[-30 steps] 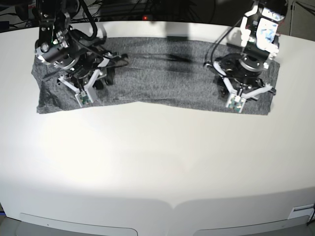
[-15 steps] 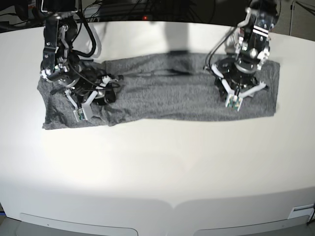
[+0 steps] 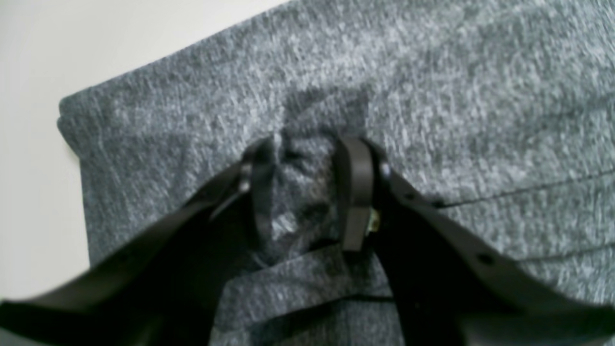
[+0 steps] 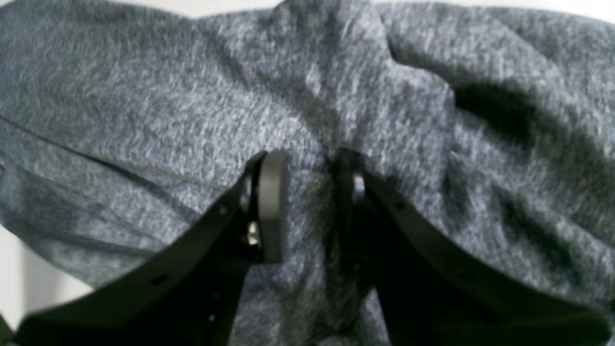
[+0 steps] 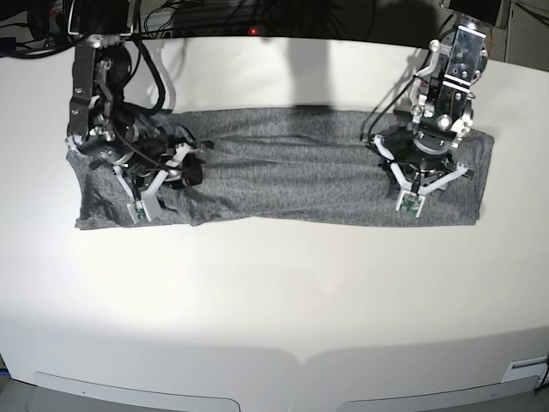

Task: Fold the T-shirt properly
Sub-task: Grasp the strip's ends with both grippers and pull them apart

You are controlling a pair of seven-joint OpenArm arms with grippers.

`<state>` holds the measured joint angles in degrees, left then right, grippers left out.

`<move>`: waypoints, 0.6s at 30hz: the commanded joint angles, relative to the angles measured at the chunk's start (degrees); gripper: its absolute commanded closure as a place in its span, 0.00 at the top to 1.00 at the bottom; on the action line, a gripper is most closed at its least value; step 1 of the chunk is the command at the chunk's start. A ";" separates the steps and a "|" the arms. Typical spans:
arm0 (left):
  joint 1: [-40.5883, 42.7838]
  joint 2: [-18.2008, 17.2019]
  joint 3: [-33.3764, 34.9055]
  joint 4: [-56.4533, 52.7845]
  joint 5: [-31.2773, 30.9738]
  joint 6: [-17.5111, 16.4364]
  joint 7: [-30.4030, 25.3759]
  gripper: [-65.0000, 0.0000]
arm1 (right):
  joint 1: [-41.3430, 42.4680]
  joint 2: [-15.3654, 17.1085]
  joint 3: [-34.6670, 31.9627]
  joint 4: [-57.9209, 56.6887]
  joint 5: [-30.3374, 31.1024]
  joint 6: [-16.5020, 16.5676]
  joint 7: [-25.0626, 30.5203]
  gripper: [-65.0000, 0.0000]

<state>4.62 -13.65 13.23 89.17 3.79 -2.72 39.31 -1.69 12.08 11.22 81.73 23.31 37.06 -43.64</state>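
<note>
We see the table (image 5: 274,292), white, with the T-shirt (image 5: 292,176) lying across its far half as a long grey band. The left gripper (image 3: 307,192) pinches a raised fold of the shirt near its end; the right gripper (image 4: 307,211) likewise clamps bunched fabric.

Both wrist views blurred; T-shirt (image 3: 480,120) cut off by frame edges; cloth beneath both arms hidden in base view.
</note>
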 commanded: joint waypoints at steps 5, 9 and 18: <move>-0.20 -0.50 -0.11 4.15 0.66 0.37 1.73 0.33 | 3.85 0.28 0.02 0.59 4.70 1.38 -2.67 0.27; -0.20 -0.52 -0.11 6.67 1.07 0.37 2.69 0.33 | 5.57 0.28 0.02 0.66 7.13 1.53 -4.15 0.27; -0.24 -0.52 -0.11 12.44 3.69 0.37 2.62 0.33 | 5.97 0.28 0.02 10.03 7.37 1.55 -4.00 0.22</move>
<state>5.21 -13.80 13.23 100.44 7.03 -2.76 43.09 3.16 11.94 11.20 90.83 29.74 38.15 -48.82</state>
